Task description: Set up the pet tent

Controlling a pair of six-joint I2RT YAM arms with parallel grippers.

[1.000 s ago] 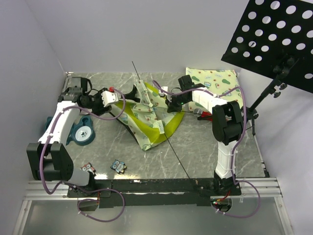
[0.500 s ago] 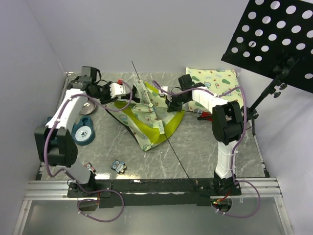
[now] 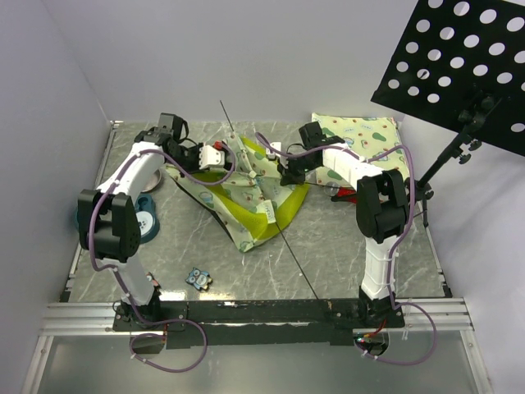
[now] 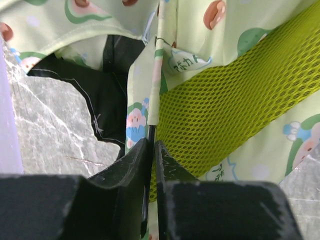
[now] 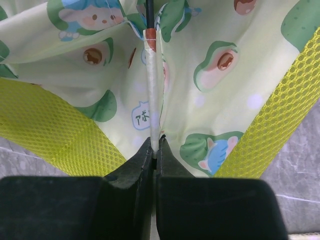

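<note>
Left hand [image 4: 152, 152] moved a little right over the tent's left part | I read it pinched narrow on pole sleeve [image 4: 156, 85], running straight ahead of it | right hand [image 5: 153, 152] clamped on second sleeve [image 5: 152, 90] | pet tent [image 3: 246, 215] slumped between both hands

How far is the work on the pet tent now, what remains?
Done: one pole runs through a sleeve of the pet tent. In hand: the left gripper and the right gripper each pinch along that pole. Left: the tent lies crumpled, no dome raised yet.
</note>
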